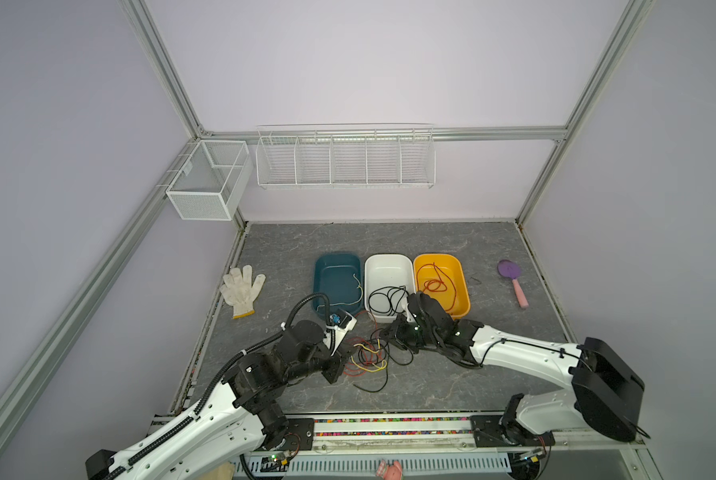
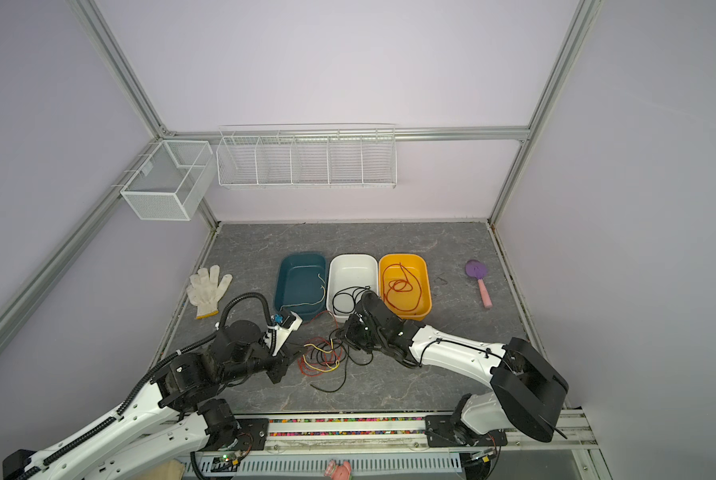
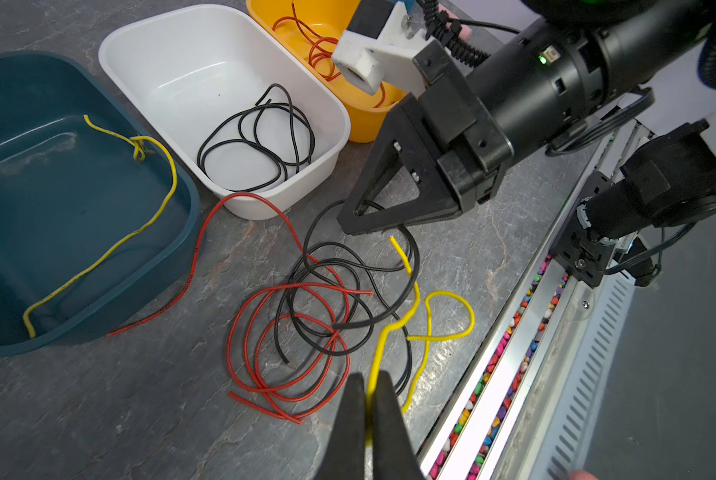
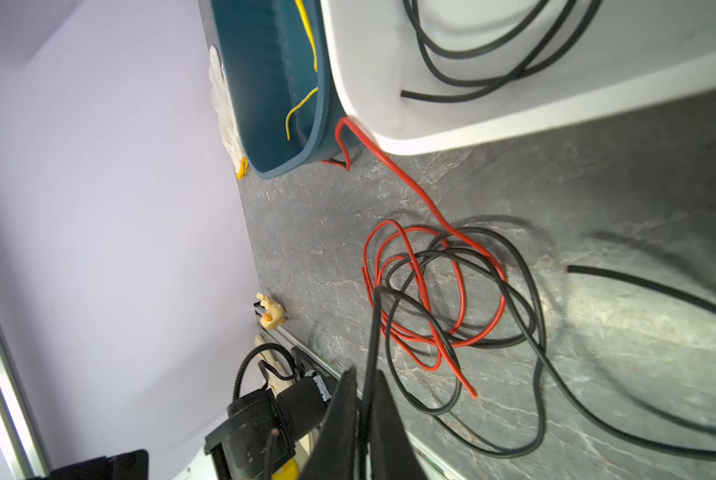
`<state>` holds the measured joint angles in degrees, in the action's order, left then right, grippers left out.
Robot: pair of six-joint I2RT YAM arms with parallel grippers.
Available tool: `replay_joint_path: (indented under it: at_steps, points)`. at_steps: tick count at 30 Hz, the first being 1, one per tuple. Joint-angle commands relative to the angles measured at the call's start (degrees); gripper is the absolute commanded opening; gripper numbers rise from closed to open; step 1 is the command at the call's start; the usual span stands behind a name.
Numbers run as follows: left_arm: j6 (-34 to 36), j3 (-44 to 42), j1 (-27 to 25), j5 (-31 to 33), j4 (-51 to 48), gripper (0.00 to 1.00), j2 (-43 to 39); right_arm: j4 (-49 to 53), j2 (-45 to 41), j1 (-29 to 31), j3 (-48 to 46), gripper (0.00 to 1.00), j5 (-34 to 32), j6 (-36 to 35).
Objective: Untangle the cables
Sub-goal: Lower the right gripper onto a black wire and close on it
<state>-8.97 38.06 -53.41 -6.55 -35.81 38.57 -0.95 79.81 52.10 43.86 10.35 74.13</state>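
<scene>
Red, black and yellow cables point(image 3: 343, 326) lie tangled just beside the white tub point(image 3: 181, 54). Black loops coil inside it.

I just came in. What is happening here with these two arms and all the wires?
Two robot arms are untangling the mixed pile of cables on the table. The left gripper is shut on a yellow cable, the right gripper on a black cable. The teal bin holds a yellow wire, the white bin black wire, the orange bin red wire.
</scene>
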Motion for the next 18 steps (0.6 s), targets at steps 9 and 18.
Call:
replay_joint_path:
  at_steps: [9, 18]
  points:
    - [-0.3, -0.3, 0.1, -2.4, 1.1, 0.00, 1.4, 4.1, -1.0, -0.9, 7.4, 0.07, 0.0, -3.3]
    - [0.0, -0.1, 0.1, -3.2, 1.0, 0.00, 1.2, 11.8, -7.0, -2.2, 8.8, 0.07, -5.7, -7.2]
